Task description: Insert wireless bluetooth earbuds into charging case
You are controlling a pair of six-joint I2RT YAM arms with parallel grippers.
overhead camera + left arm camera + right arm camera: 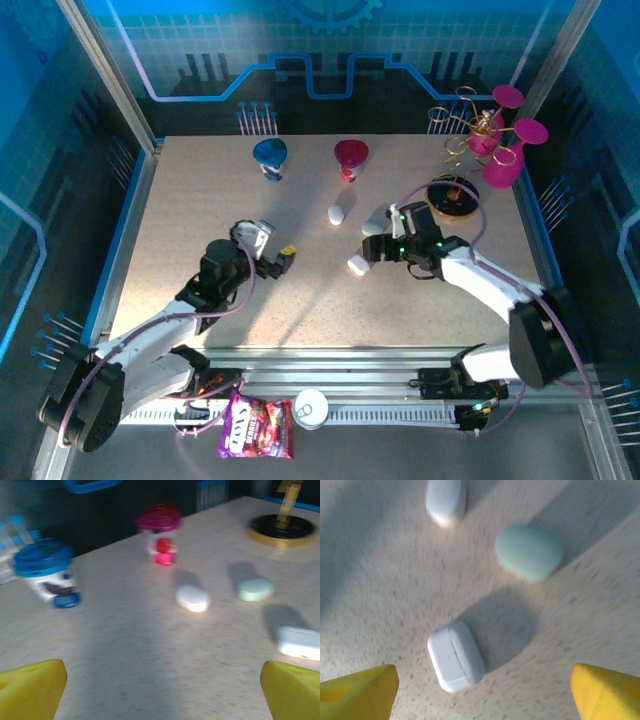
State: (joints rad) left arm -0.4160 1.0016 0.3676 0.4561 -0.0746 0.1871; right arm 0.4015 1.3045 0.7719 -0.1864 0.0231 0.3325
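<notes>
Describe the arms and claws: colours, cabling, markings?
Left arm and right arm: white link shells, black joints, purple cable looped alongside each. Left claw and right claw have yellow wedge-shaped fingers. Green lights glow on the right wrist.

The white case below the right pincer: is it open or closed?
Closed. The white case lies flat, its lid down; only a thin seam crosses it.

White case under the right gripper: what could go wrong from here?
1. The white case looks shut, its lid seam closed, so nothing can go in until it is opened.
2. It lies skewed and off-centre under the open right gripper; closing may spin or push it instead of gripping it.
3. The green case lies close by; a careless sweep might knock it.
</notes>
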